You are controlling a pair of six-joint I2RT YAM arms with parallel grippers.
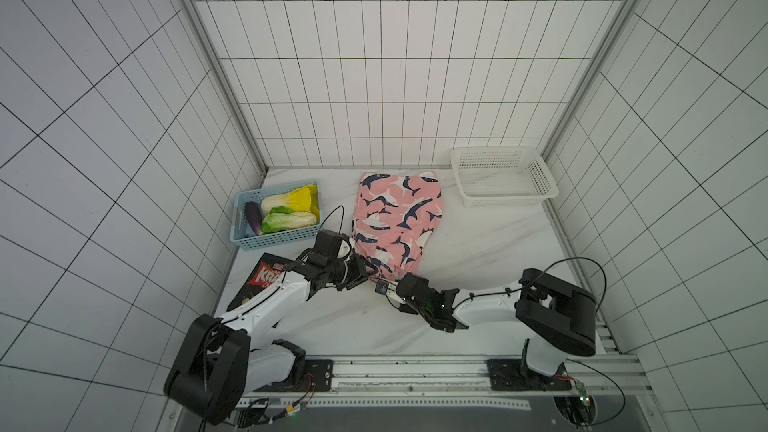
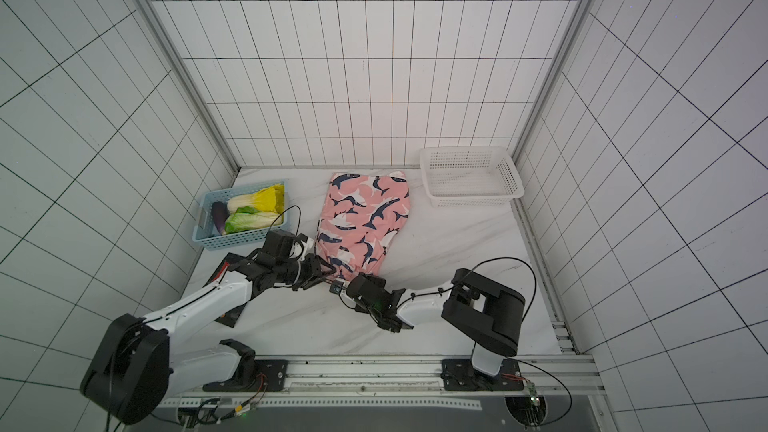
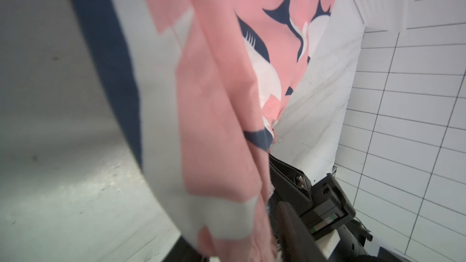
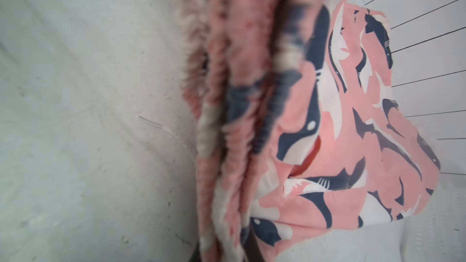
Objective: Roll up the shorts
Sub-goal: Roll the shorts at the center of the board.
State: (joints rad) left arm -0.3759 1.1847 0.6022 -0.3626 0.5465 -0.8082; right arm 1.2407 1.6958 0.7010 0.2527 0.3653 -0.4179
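The shorts lie flat on the table, their near edge bunched where the 2 hands meet. The right hand is clamped shut on that edge. Whether the left hand grips it or stands open, I cannot tell. With only 1 corner surely held, the soft cloth may roll skewed, or slip free and unroll.

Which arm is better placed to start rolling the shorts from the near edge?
Right. The right hand appears shut on the bunched near edge of the shorts, but whether the left hand beside it grips the edge or stands open, I cannot tell.
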